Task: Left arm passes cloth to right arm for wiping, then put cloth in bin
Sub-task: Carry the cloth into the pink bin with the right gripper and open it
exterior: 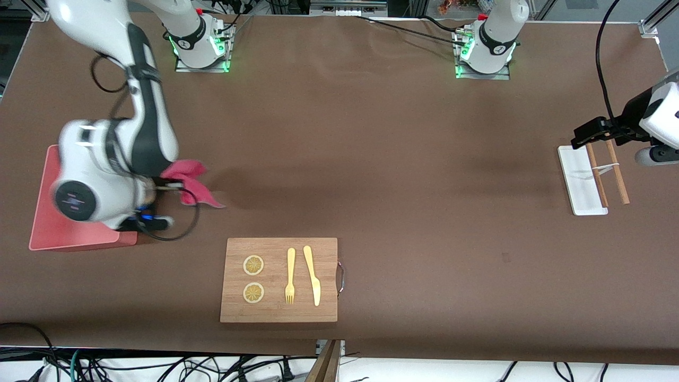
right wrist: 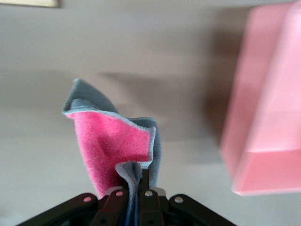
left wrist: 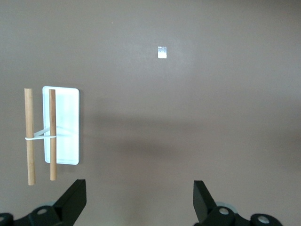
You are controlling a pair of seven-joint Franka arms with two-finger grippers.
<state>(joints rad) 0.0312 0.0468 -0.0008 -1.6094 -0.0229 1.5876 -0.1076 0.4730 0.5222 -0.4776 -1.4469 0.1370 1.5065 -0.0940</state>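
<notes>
My right gripper is shut on the cloth, which is magenta-pink on one side and grey on the other. The cloth hangs from the pinched fingers of the right gripper over the brown table. It is just beside the salmon-pink bin, on the side toward the left arm's end. In the right wrist view the bin shows close by. My left gripper waits open and empty at the left arm's end of the table; its wrist view shows the left gripper with only table between its fingers.
A small flat white tray with two banded wooden sticks lies below the left gripper; the tray also shows in its wrist view. A wooden cutting board near the front camera carries two lemon slices, a fork and a knife.
</notes>
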